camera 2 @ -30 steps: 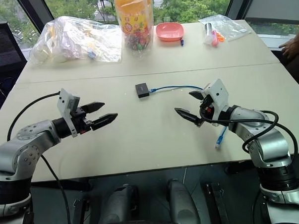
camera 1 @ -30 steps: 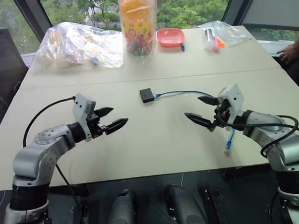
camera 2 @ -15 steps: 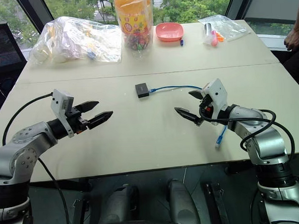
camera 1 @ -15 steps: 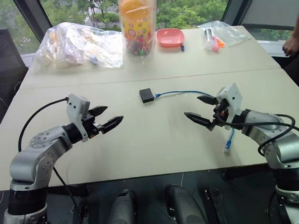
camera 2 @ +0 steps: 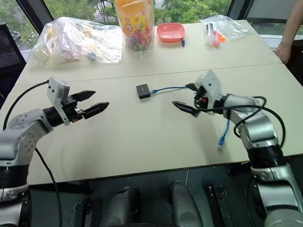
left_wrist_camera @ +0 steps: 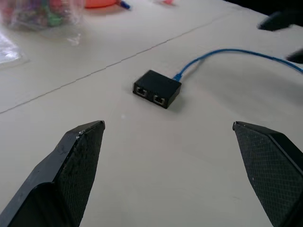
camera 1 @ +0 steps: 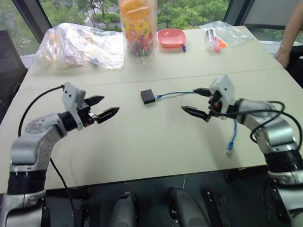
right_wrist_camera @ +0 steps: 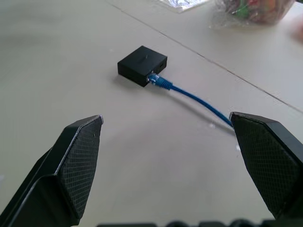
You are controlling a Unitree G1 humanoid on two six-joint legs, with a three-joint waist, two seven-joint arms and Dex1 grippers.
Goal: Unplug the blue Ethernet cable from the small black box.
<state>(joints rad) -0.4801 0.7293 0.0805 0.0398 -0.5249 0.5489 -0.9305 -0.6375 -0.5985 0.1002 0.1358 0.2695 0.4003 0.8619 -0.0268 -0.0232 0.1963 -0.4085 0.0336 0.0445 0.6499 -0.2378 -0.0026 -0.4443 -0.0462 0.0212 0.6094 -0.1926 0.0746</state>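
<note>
1. While the blue Ethernet cable (right_wrist_camera: 189, 94) remained plugged into the small black box (camera 1: 148, 96) mid-worktop (camera 1: 158, 143), nothing was done.
2. Flanking the box, my left end effector (camera 1: 102, 107) and right end effector (camera 1: 197, 102) stood wide, empty.

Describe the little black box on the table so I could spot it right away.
Start at the tall orange-topped jar at the table's far edge and come straight toward the robot, just past the seam. The small black box lies flat there between the two grippers, the only dark square on the bare tabletop, with the blue Ethernet cable plugged into its side.
</note>
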